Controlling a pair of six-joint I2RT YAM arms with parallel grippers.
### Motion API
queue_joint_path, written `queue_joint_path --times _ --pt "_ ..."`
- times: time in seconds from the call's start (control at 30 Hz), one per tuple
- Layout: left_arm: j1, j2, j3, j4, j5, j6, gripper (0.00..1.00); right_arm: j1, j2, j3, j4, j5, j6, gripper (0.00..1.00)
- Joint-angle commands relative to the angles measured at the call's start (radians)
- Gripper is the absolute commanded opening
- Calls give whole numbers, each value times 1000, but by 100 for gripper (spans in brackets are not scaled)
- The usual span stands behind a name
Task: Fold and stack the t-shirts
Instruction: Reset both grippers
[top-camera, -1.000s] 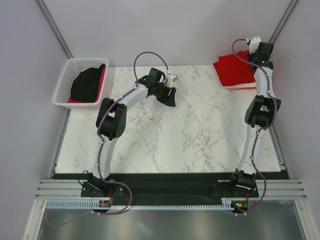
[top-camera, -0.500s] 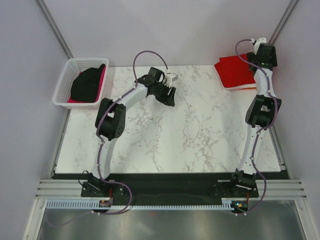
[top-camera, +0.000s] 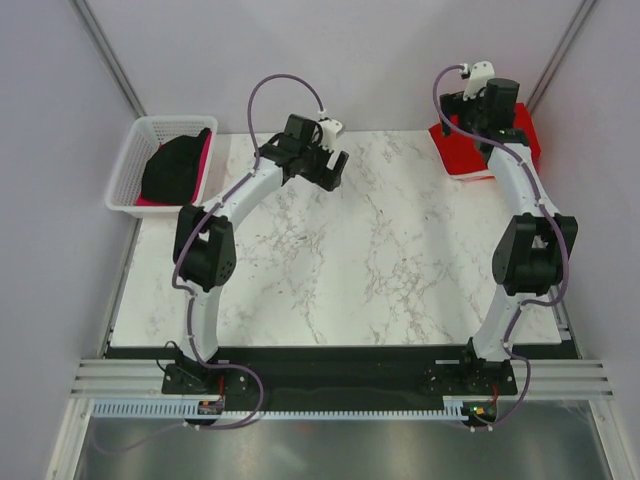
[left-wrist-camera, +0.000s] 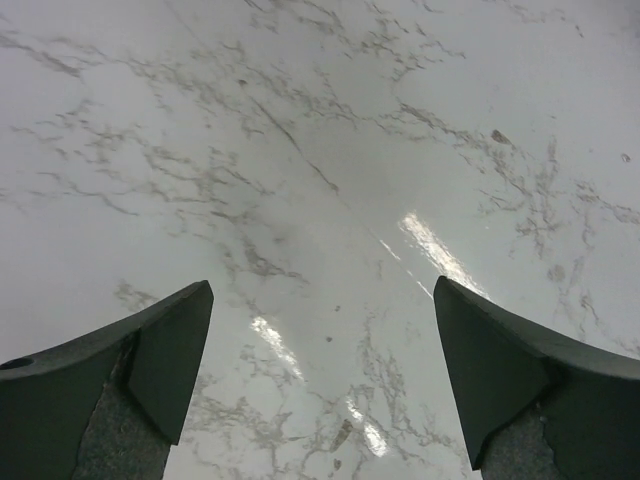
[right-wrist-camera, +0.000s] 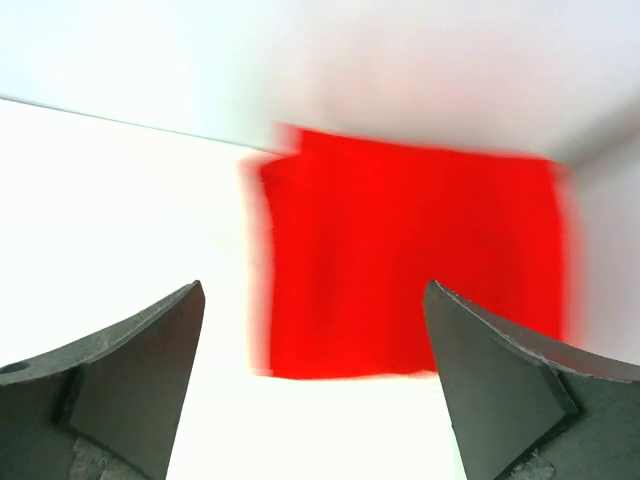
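A folded bright red t-shirt (top-camera: 451, 150) lies flat in the far right corner of the marble table (top-camera: 350, 270). It fills the middle of the blurred right wrist view as a red t-shirt (right-wrist-camera: 410, 260). My right gripper (top-camera: 463, 112) hovers above its left side, and that right gripper (right-wrist-camera: 312, 290) stands open and empty. My left gripper (top-camera: 330, 166) hangs over the bare far middle of the table. In its own view the left gripper (left-wrist-camera: 322, 283) is open with only marble between the fingers. A black t-shirt (top-camera: 175, 168) and a pink t-shirt (top-camera: 206, 152) lie crumpled in the basket.
The white lattice basket (top-camera: 127, 166) stands off the table's far left corner. Grey walls close in behind and on both sides. A dark rail (top-camera: 340, 365) with both arm bases runs along the near edge.
Both grippers have opened. The right one has let go of the red t-shirt and risen toward the back left; the shirt now lies flatter in the corner. The left arm has stretched farther back.
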Motion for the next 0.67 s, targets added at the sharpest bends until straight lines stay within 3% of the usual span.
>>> queue_joint_path --times 0.0,0.17,0.37,0.63 --pt "8 -101 50 67 -187 76 100 10 -58 -63 -45 -275 232 98" --pt "44 -173 1 64 -174 63 100 14 -133 -197 -52 -311 417 98" --pt "88 -213 -27 60 -88 11 100 104 -176 -153 -216 -28 340 98" --pt "91 -237 -81 58 -98 -63 100 184 -220 -189 -211 -38 323 98"
